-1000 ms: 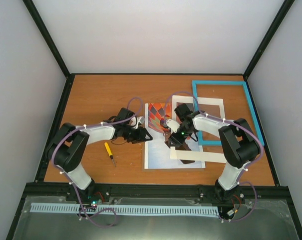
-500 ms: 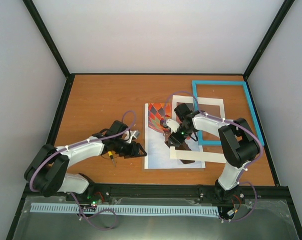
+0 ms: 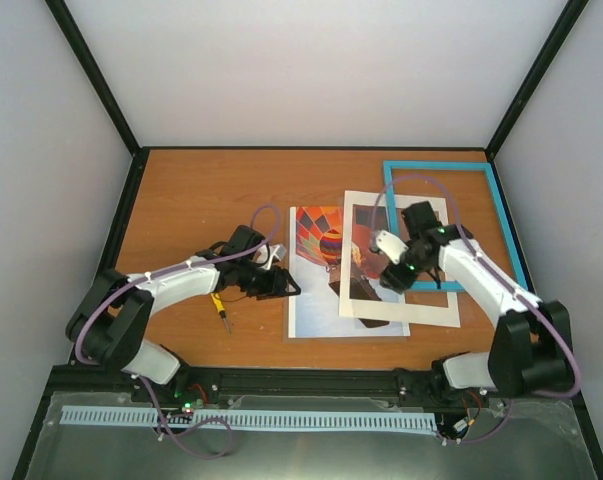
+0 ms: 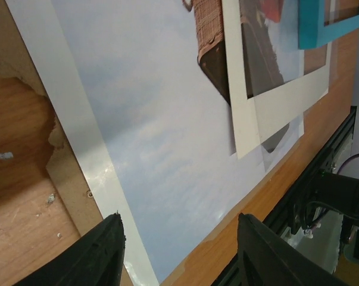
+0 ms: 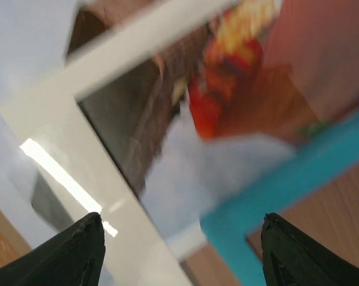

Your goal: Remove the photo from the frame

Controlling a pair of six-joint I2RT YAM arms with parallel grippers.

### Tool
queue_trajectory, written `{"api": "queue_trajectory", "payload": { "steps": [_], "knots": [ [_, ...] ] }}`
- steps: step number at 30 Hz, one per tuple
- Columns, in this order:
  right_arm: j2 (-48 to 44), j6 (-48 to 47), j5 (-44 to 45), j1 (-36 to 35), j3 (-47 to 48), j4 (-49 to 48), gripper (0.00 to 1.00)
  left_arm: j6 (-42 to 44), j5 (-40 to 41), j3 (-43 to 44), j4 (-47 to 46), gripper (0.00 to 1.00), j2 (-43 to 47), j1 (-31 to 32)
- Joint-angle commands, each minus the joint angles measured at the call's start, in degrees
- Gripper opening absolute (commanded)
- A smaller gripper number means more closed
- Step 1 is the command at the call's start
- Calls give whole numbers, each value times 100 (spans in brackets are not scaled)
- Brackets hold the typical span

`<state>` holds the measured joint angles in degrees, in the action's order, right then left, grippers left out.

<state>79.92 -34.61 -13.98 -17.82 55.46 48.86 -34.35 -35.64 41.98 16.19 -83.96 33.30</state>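
Note:
The photo [image 3: 311, 295], a hot-air balloon on pale sky, lies flat on the table, outside the turquoise frame [image 3: 436, 166] at the back right. A white mat [image 3: 396, 312] overlaps the photo's right part and the frame's corner. My left gripper [image 3: 284, 285] is open and empty at the photo's left edge; in the left wrist view [image 4: 179, 250] its fingers straddle the sky of the photo [image 4: 167, 119]. My right gripper [image 3: 393, 276] is open and empty above the mat [image 5: 96, 161] and the frame's corner [image 5: 286, 185]; its wrist view [image 5: 182, 250] is blurred.
A yellow-handled screwdriver [image 3: 219, 305] lies left of the photo, under my left arm. A black rail [image 3: 311, 380] runs along the table's near edge. Black posts and grey walls bound the table on three sides.
My right gripper has moved right, off the photo's middle to the mat and frame corner, its elbow swinging outward. My left arm has shifted only a little and its gripper is still at the photo's left edge.

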Motion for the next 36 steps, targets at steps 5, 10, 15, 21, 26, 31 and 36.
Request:
{"api": "queue_trajectory", "payload": {
  "steps": [5, 10, 15, 21, 26, 31, 36],
  "knots": [
    [-1721, -2547, 1281, 640, -1732, 695, 80, 277, -108, 76, -140, 53, -249, 63],
    [-2354, -3794, 1456, 634, -2566, 391, 85, 228, -81, -3, -206, 52, -390, 64],
    [-2546, -4264, 1914, 459, -3205, -416, 86, 76, -55, -120, -343, 52, -426, 65],
    [-2468, -3953, 2053, 24, -3490, -1237, 84, -15, -86, -202, -502, 52, -490, 63],
    [-2561, -3731, 1750, -171, -3421, -1156, 82, 7, -59, -158, -485, 52, -517, 69],
    [-2849, -3718, 1285, -213, -3147, -674, 81, -17, -38, -185, -490, 52, -559, 62],
    [-3009, -3650, 987, -213, -2900, -352, 81, -149, 124, -239, -366, 52, -516, 63]
  ]
}}
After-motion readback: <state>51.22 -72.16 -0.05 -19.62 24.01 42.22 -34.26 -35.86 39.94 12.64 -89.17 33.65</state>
